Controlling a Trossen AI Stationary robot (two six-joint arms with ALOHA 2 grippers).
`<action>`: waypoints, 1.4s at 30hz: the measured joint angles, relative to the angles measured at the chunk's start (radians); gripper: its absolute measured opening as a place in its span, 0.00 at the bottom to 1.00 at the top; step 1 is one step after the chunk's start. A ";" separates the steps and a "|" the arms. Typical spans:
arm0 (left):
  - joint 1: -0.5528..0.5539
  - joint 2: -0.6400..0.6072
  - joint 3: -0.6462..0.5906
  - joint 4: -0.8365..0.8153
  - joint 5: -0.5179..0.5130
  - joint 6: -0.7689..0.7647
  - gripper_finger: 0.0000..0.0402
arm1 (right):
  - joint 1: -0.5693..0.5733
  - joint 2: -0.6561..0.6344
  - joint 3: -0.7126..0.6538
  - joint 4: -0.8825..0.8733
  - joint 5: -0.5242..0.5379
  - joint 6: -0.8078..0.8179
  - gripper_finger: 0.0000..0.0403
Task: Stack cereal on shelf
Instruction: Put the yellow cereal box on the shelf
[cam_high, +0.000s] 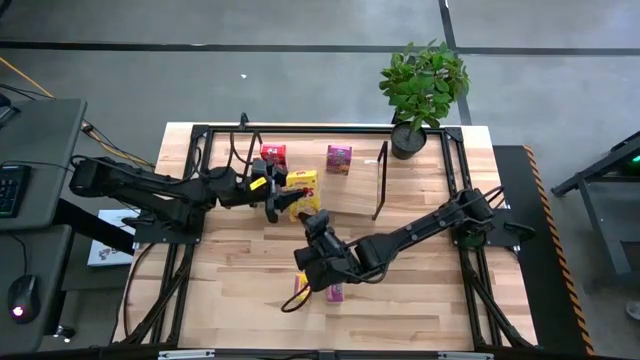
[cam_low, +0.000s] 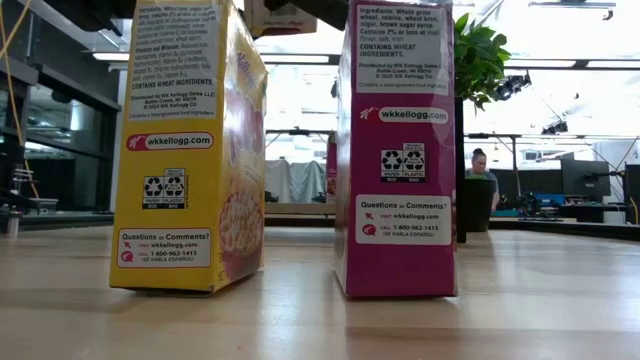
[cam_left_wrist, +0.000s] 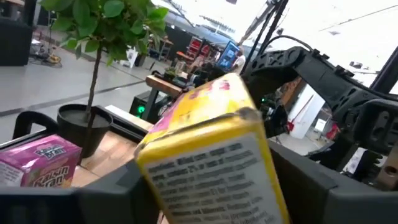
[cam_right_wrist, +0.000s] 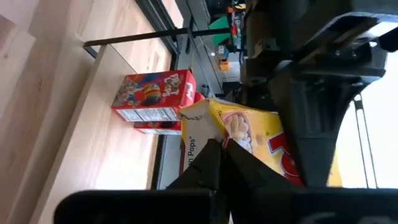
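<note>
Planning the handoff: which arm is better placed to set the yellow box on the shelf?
Left. Its gripper holds the yellow box at the shelf; the right gripper touches it from the front.

yellow cereal boxes (cam_high: 304, 186): 2 (one near front edge) | magenta boxes (cam_high: 339, 158): 2 | red boxes (cam_high: 273, 154): 2 | shelf (cam_high: 350, 195): 1 | potted plant (cam_high: 420, 90): 1

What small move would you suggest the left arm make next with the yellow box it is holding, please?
Probably lower it a little and level it. The left gripper is shut on a tilted yellow box above the shelf, beside another yellow box. The right gripper is close by, so go slowly.
</note>
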 joint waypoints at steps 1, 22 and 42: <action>0.001 0.000 0.000 -0.006 0.001 -0.001 0.54 | -0.001 0.000 0.000 -0.001 -0.006 0.004 0.01; 0.002 -0.061 -0.001 -0.103 -0.035 0.350 0.33 | 0.039 -0.180 0.000 -0.689 -0.153 0.862 0.55; -0.030 0.341 0.000 0.017 -0.556 0.307 0.33 | 0.031 -0.314 -0.309 -0.718 -0.045 1.247 0.56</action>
